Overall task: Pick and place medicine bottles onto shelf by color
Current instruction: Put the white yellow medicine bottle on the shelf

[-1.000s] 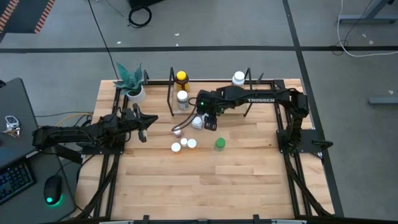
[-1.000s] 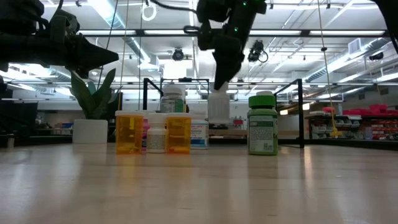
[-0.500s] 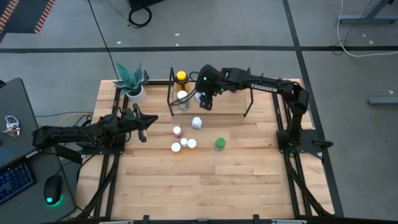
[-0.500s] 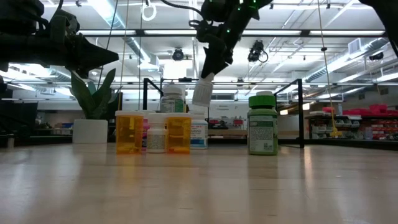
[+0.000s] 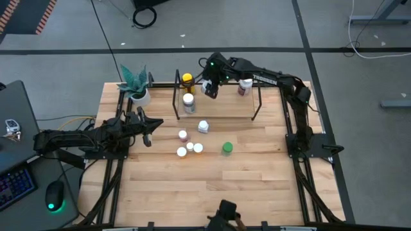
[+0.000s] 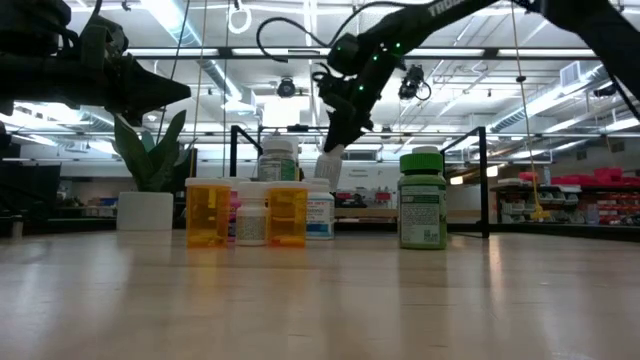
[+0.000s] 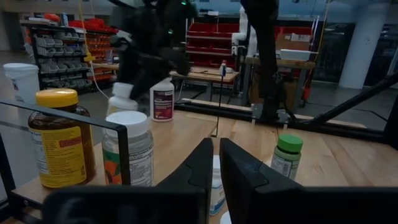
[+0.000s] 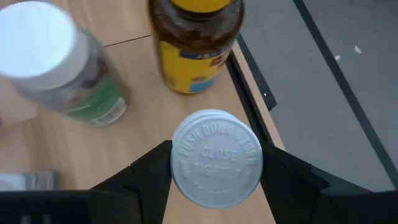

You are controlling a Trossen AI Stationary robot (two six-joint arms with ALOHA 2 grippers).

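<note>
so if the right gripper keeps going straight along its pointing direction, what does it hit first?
Probably the shelf's wooden base. The right gripper points down, shut on the white-capped bottle, so the bottle's bottom would land first, beside the yellow-capped amber bottle. Depth is unclear.

The shelf (image 5: 216, 115) stands at the far middle of the table (image 5: 212, 192). On it, toward its left end, one bottle (image 5: 187, 79) stands at the far edge with a second bottle (image 5: 188, 101) just nearer. A third bottle (image 5: 245, 84) stands farther right on the shelf. The right gripper (image 5: 210, 88) hangs over the shelf between these, closed round a capped bottle (image 8: 216, 157). A potted plant (image 5: 136, 83) sits left of the shelf. Nearer than the shelf, a cluster of five bottles (image 5: 192, 140) stands on the table, with one more bottle (image 5: 227, 148) to its right. The left gripper (image 5: 151, 128), fingers together, waits left of the cluster.
</note>
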